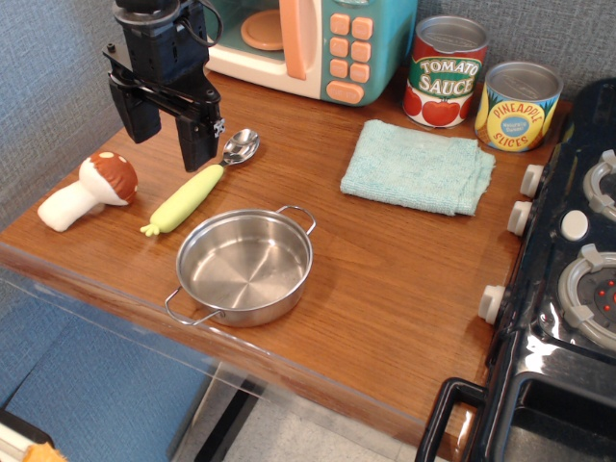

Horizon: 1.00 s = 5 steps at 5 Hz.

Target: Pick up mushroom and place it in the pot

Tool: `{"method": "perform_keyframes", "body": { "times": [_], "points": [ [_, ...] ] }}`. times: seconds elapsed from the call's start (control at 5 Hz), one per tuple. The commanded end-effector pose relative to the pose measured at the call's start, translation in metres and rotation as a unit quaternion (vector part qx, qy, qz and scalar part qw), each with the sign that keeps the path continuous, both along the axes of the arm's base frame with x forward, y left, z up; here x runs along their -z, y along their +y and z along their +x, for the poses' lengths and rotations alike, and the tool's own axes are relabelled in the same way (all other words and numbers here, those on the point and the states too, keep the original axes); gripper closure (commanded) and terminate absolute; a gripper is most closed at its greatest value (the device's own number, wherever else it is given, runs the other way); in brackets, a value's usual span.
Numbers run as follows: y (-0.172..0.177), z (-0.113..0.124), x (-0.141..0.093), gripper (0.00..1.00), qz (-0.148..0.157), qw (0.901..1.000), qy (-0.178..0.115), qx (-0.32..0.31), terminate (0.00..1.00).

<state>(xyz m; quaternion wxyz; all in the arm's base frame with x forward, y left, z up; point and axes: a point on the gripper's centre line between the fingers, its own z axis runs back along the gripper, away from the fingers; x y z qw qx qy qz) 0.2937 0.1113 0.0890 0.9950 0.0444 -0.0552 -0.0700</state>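
Note:
The mushroom (pixel 89 191) lies on its side at the table's left edge, white stem pointing left, reddish-brown spotted cap to the right. The shiny steel pot (pixel 244 267) stands empty near the front edge, right of the mushroom. My black gripper (pixel 168 138) hangs above the table, up and to the right of the mushroom, apart from it. Its two fingers are spread and hold nothing.
A spoon with a yellow-green handle (pixel 197 188) lies between mushroom and pot. A teal cloth (pixel 417 166), a tomato sauce can (pixel 445 72), a pineapple can (pixel 518 106) and a toy microwave (pixel 308 43) stand behind. A black toy stove (pixel 568 279) fills the right.

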Motion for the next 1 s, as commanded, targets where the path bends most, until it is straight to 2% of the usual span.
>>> {"method": "perform_keyframes", "body": {
  "times": [0.0,0.2,0.4,0.6,0.8],
  "points": [
    [0.000,0.000,0.000,0.00,0.000,1.0000,0.000,0.000,0.00],
    [0.021,-0.006,-0.002,0.00,-0.040,0.9989,-0.006,0.023,0.00],
    [0.051,-0.013,-0.002,0.00,-0.052,0.9978,-0.004,0.041,0.00],
    [0.085,-0.016,-0.004,0.00,-0.037,0.9977,-0.006,0.056,0.00],
    [0.096,-0.014,0.010,0.00,-0.024,0.9980,0.010,0.057,0.00]
  ]
}}
